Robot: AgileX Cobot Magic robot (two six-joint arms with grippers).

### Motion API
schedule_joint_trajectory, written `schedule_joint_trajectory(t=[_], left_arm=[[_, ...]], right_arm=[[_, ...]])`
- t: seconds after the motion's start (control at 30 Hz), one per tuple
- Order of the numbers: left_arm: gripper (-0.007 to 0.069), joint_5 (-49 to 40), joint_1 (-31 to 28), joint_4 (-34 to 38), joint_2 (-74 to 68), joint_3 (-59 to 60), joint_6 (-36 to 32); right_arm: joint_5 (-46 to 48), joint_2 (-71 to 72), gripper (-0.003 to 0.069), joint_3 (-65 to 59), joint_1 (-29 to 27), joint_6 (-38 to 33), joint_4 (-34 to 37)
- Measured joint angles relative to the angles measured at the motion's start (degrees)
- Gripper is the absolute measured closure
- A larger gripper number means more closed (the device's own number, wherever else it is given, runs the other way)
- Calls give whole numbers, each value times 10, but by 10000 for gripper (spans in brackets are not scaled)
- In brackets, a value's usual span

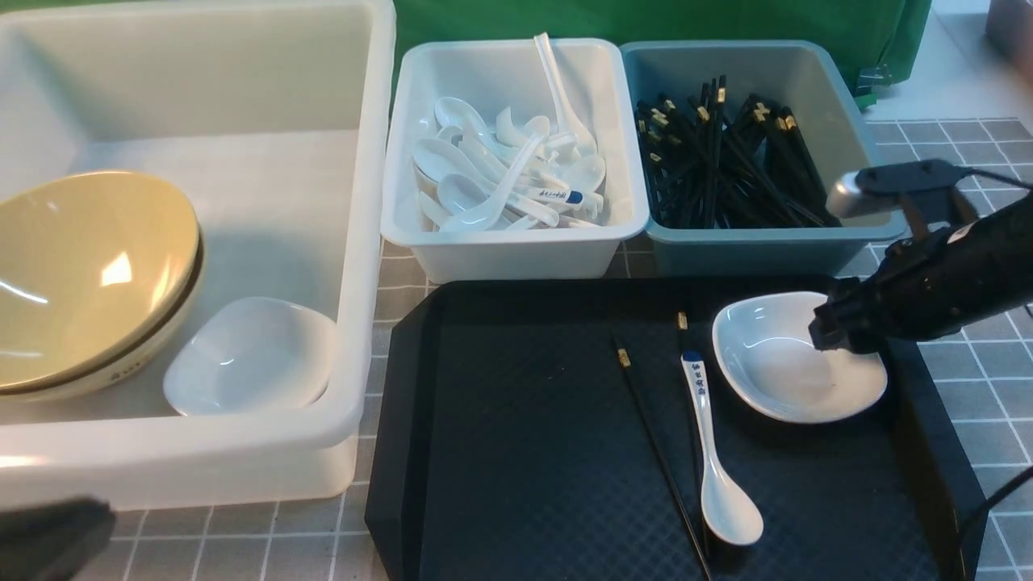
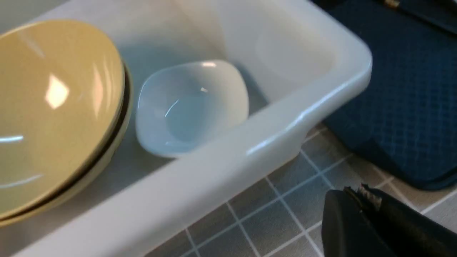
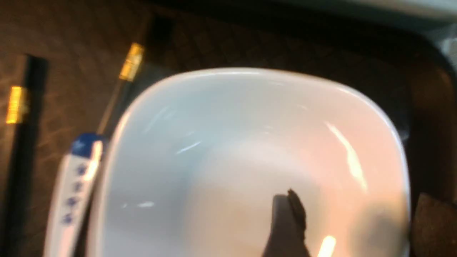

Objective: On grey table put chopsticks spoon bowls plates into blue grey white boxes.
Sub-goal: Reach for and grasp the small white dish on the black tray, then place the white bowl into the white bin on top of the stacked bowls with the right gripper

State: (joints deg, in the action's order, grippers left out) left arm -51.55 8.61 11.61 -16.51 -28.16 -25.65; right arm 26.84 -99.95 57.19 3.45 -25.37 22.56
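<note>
Small glossy white rounded-square plate [image 1: 775,371] on black tray [image 1: 524,420]: right gripper [image 3: 358,221] spread wide astride its rim, left gripper [image 2: 362,194] pinched closed, empty.

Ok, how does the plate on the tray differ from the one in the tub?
The tray plate lies on the black tray by the spoon; the tub plate sits in the white tub by the yellow bowls. The right gripper hangs over the tray plate, not the tub plate. Both: small, white, empty.
</note>
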Motion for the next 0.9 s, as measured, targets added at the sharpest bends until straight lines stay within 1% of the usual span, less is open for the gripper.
schedule_joint_trajectory(t=[0.13, 0.23, 0.33, 0.43, 0.57, 0.67, 0.8, 0.9], left_arm=[[636, 30, 0, -8, 54, 30, -6], [636, 92, 0, -8, 89, 55, -7], [636, 130, 0, -10, 100, 83, -7], [636, 138, 0, -21, 101, 86, -7], [636, 138, 0, -35, 101, 84, -7], [636, 135, 0, -54, 101, 84, 4], [635, 135, 0, -71, 101, 84, 23], [635, 136, 0, -78, 101, 84, 27]], right_arm=[[-7, -24, 198, 2, 1, 1, 6], [-3, -31, 243, 2, 9, 1, 9], [8, -31, 338, 2, 21, -1, 11], [34, -20, 482, 6, 28, -2, 27], [75, 32, 567, 7, 28, -12, 24], [113, 88, 592, 18, 29, -16, 15], [135, 145, 594, 75, 63, -38, 48], [118, 156, 594, 146, 154, -63, 91]])
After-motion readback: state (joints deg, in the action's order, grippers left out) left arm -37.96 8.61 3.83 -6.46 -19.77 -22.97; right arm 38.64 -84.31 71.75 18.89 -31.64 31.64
